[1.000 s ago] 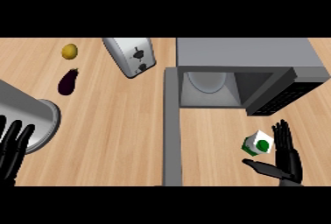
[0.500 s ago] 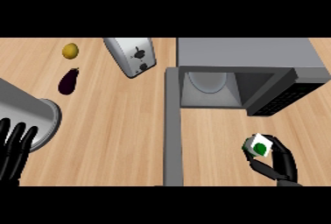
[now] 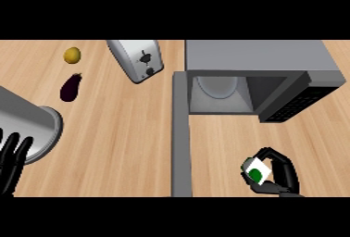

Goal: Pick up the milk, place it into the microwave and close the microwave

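A toaster (image 3: 139, 60) lies tilted on the wooden counter (image 3: 116, 139), far up and left of the right hand. Left of it sit a lemon (image 3: 71, 55) and, just below, an eggplant (image 3: 70, 87). A metal pot (image 3: 31, 125) lies beside the left hand.

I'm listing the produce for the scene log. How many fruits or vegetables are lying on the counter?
2, both at the far left: a yellow lemon near the counter's far edge, and a dark purple eggplant just in front of it, left of the toaster. Others could be hidden behind the appliances.
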Motion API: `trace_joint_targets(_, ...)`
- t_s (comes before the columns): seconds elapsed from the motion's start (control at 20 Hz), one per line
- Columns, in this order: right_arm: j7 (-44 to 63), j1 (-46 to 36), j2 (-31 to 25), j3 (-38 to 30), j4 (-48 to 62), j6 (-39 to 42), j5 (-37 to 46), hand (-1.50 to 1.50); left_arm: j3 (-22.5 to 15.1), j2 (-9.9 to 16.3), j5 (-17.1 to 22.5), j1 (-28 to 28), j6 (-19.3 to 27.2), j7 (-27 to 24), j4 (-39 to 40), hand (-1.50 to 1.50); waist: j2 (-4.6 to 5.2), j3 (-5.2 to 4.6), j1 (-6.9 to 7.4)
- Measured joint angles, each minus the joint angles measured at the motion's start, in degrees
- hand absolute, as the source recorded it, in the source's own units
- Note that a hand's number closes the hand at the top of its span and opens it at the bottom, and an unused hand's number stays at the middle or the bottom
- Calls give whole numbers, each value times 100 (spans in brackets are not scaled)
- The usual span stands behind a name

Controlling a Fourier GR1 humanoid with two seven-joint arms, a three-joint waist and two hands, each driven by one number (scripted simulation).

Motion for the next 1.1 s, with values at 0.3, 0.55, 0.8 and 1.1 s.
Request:
trace_joint_targets(0.3, 221, 781, 380, 455, -1350, 7, -5, 150, 77, -3, 70, 71, -15, 101, -98, -150, -6, 8, -53)
trace_joint_targets(0.55, 828, 1144, 640, 943, -2662, -356, -215, 150, 238, 13, 162, -53, -15, 147, 33, -150, 3, 14, -47)
trace_joint_targets(0.8, 1478, 990, 721, 1361, -3426, -966, -213, 150, 480, 94, 419, 74, -164, 45, 87, -150, 9, 16, -17)
trace_joint_targets(1.1, 2335, 247, 746, 1775, -3530, -1868, -50, 150, 697, 141, 513, -23, -317, -80, 373, -150, 17, 18, 13)
